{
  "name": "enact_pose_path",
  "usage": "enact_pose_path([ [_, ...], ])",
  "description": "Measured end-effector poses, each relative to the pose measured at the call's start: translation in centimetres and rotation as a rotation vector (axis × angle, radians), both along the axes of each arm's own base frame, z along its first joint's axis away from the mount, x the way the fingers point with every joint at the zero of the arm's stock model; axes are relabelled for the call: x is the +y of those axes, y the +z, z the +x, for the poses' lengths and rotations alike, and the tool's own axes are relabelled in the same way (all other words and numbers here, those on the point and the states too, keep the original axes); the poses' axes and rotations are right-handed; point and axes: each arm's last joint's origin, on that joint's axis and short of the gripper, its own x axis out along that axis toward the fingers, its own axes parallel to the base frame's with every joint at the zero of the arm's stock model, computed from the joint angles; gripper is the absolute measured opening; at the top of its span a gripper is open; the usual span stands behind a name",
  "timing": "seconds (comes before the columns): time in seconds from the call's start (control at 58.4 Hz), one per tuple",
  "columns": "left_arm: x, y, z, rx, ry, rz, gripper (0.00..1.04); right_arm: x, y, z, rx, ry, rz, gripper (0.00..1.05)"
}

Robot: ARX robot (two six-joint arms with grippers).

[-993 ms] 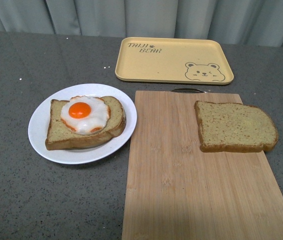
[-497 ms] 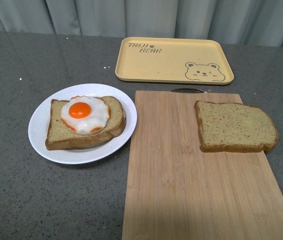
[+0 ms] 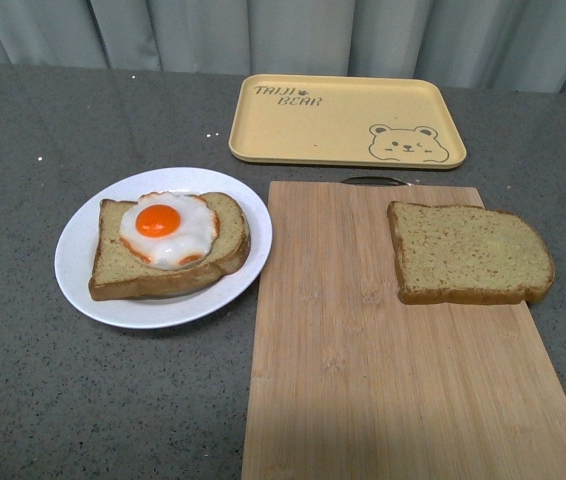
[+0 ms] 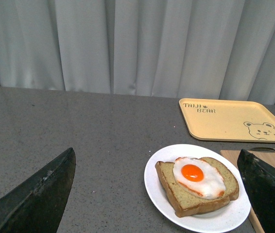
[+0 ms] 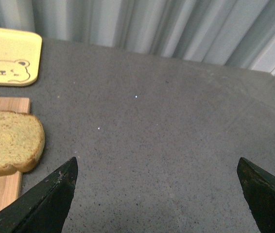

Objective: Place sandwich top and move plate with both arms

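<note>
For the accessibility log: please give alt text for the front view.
A white plate holding an egg-topped bread slice sits on a grey table, just left of a wooden cutting board. A plain bread slice lies on the board's right side, toward the far end, and an empty yellow bear tray lies behind the board.

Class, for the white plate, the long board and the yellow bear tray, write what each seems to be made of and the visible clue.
The plate: probably glazed ceramic or melamine; it is plain white and smooth with a faint sheen.
The board: wood, likely bamboo; it shows pale brown strips with lengthwise grain and a matte finish.
The tray: likely matte plastic or a bamboo-fibre composite; it has an even yellow colour, a rounded moulded rim and a printed bear.
</note>
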Motion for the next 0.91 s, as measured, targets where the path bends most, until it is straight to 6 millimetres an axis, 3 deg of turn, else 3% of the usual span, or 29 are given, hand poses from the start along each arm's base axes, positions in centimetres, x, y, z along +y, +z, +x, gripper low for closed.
enact_pose_path([
  [0.171,0.0,0.0,0.0,0.0,0.001,0.0,0.98,-2.1,-0.2,4.7,0.128,0.08,0.123,0.95],
  [0.531,0.0,0.0,0.0,0.0,0.001,0.0,0.98,-3.3,-5.5,14.1,0.514,0.221,0.542,0.95],
  [0.908,0.0,0.0,0.0,0.0,0.0,0.0,0.98,-1.3,-8.6,19.3,0.636,0.277,0.775,0.95],
])
